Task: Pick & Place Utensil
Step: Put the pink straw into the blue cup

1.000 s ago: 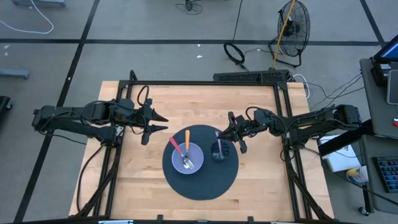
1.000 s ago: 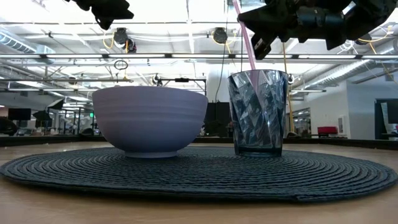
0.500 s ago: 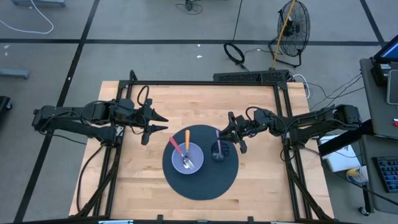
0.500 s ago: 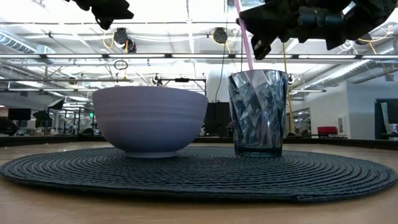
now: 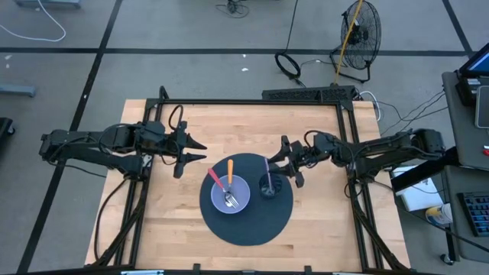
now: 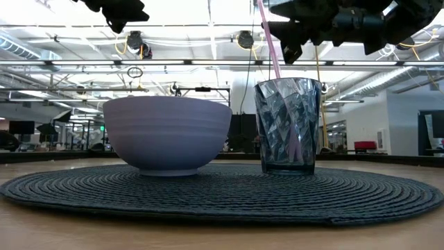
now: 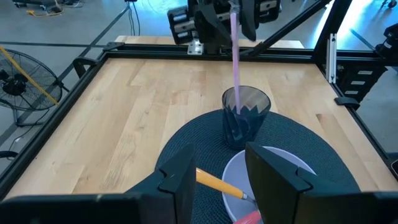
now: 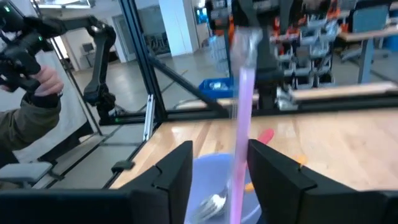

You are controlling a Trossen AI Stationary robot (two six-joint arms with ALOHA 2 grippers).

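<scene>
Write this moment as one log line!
right end effector: open, above glass | straw: in glass | left end effector: open, waiting | bowl: holds utensils

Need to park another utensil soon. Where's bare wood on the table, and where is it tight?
Bare wood lies along the near edge of the table below the round mat, and across the far strip. Crowded: mat centre, where bowl and glass stand, right gripper above the glass.

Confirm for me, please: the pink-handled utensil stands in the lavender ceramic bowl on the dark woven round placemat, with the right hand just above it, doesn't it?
Not quite. The pink-handled utensil stands in the lavender ceramic bowl, not in the faceted blue glass tumbler beside it, as the high view shows. Both sit on the dark woven round placemat, but the right hand is just above the tumbler, not the utensil.
</scene>
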